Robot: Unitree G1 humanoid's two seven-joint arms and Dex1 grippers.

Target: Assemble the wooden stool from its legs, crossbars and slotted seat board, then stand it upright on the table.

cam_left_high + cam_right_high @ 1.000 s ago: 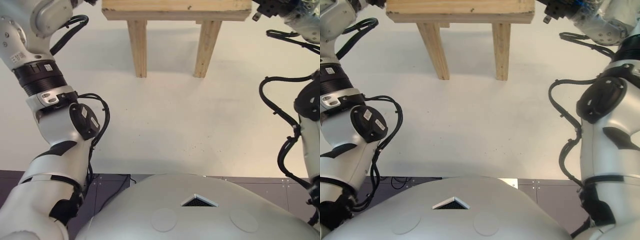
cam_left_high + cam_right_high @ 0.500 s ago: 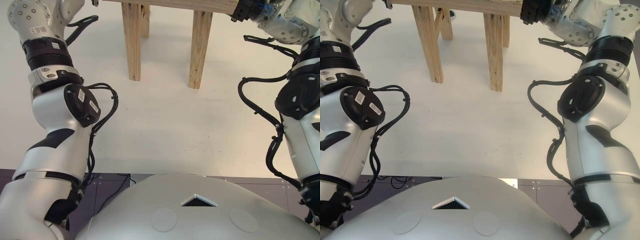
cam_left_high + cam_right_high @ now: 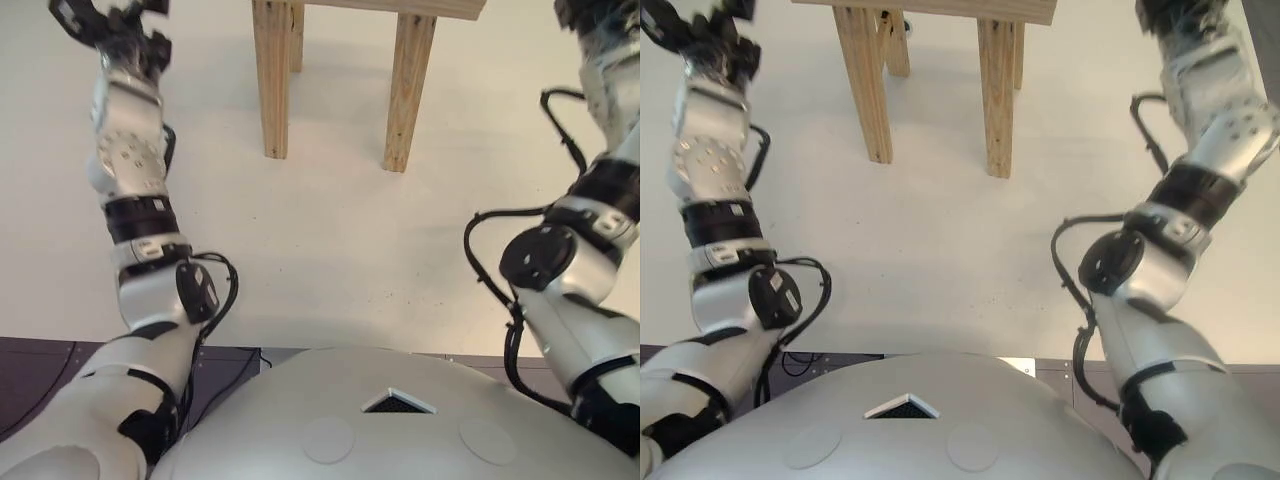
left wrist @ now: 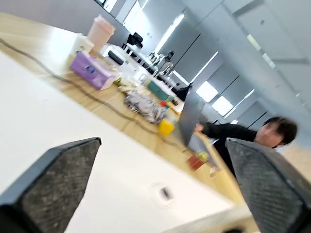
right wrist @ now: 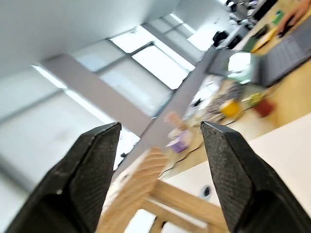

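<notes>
Both arms have let go of the pale wooden stool (image 3: 273,80) and swung out to the top corners. The left gripper (image 4: 163,165) is open wide with nothing in it. The right gripper (image 5: 160,128) is about half open, and empty. The stool stands on its own legs on the white table (image 3: 330,230), at the top middle. Its flat seat runs off the top edge.

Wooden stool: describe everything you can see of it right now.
The wooden stool stands upright and assembled on the white table. Its wood looks pale and unfinished. Two square front legs reach the tabletop, rear legs show behind them, and the seat board edge runs across the top. A crossbar joins legs. The left gripper and right gripper are open, clear of it.
</notes>
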